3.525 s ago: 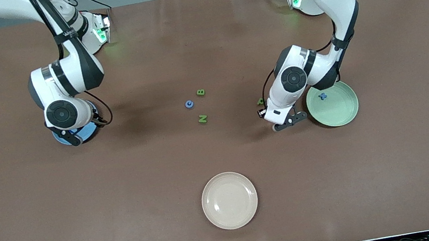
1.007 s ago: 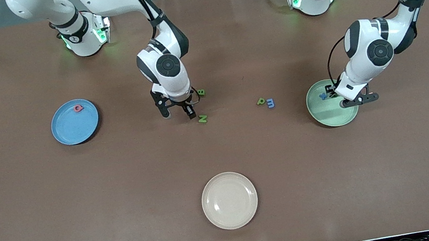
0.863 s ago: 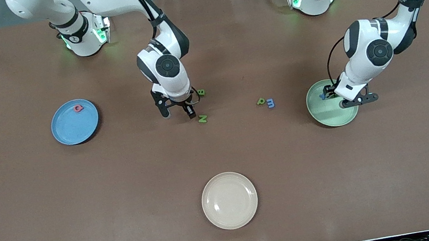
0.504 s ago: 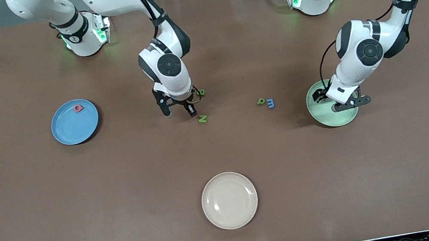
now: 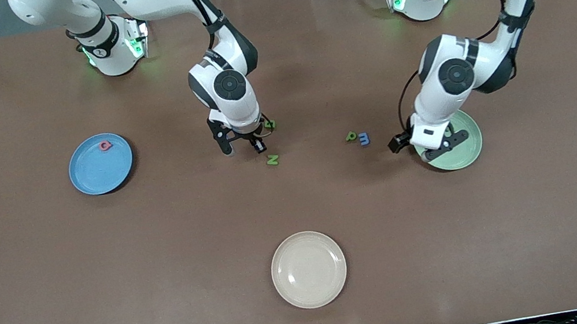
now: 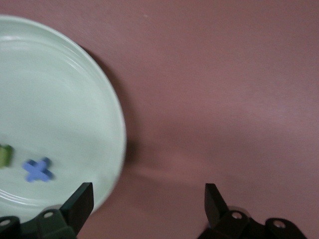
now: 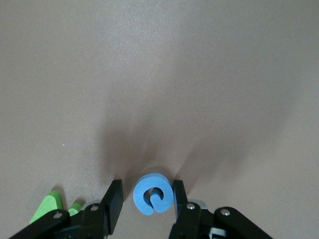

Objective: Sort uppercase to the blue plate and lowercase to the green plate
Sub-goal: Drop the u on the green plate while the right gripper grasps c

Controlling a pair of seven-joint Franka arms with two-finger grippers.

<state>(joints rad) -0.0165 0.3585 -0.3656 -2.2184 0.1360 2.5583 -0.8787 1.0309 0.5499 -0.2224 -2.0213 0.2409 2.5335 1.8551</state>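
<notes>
Obs.: blue G (image 7: 153, 194) lies flat on the desk in the upper middle of the front frame, squarely between the fingers of the right tool (image 5: 242, 146). In the right wrist view one finger sits against the G's rim and the other just beside it with a sliver of desk showing. I read the jaws as narrow but not yet gripping. The piece is near-round, so there is no long axis to align to. I judge that closing straight in is what remains before a lift.

Right arm is clearly the nearer one. The blue plate (image 5: 103, 172) is toward its end of the desk.

Left tool (image 5: 425, 144) hangs over the rim of the green plate (image 5: 465, 147), jaws wide, holding nothing.

Count:
- Capitals, 4: D (image 5: 105, 145) on the blue plate; G; B (image 5: 270, 124); N (image 5: 272, 159).
- Small pieces, 4: p (image 5: 350, 136) and m (image 5: 364, 139) on the desk; blue plus (image 6: 38, 169) and a green piece (image 6: 4, 155) in the green plate.
- Plates, 3, including one cream plate (image 5: 309, 269).
</notes>
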